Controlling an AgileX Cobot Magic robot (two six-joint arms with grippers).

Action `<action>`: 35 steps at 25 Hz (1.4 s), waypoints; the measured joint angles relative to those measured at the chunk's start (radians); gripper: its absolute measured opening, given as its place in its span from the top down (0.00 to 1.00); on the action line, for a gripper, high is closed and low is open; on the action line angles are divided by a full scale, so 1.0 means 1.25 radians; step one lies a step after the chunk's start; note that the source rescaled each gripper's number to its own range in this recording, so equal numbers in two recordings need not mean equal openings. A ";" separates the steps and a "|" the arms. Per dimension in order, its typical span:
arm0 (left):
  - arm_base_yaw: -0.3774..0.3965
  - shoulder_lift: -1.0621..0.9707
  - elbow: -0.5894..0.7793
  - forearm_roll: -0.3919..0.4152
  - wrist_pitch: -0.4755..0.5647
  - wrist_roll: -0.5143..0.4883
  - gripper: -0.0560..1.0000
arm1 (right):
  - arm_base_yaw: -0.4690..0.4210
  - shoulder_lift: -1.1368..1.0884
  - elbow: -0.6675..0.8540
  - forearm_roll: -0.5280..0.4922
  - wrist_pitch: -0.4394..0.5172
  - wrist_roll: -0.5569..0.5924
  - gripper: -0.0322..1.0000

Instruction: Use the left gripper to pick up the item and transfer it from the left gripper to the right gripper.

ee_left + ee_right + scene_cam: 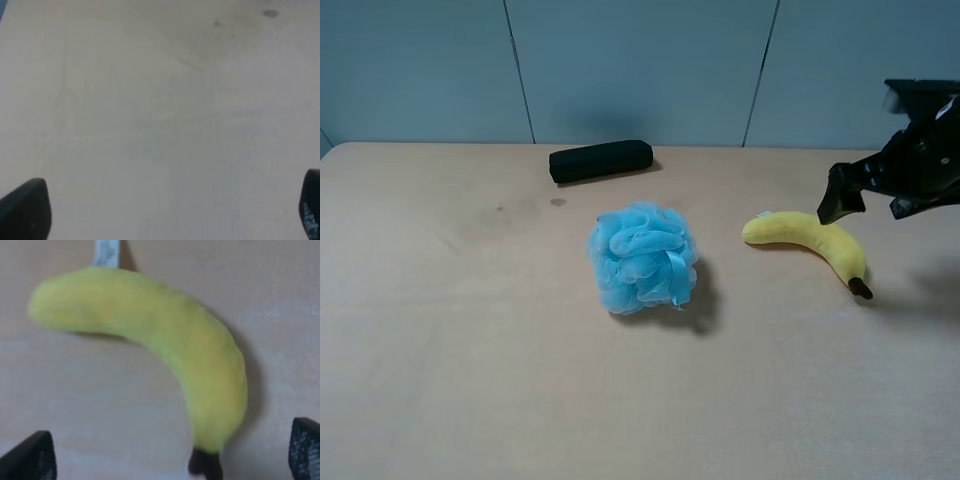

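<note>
Lying flat on the table [440, 380] to the right of the blue puff [643, 258], the banana [810, 243] is seen stem-end nearest the camera, directly below the spread-jawed right gripper [170, 455], while the left gripper [165, 210], jaws parted too, is kept well apart over bare table.
</note>
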 joint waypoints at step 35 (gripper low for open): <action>0.000 0.000 0.000 0.000 0.000 0.000 0.00 | 0.000 -1.164 0.373 -0.076 0.261 0.090 0.00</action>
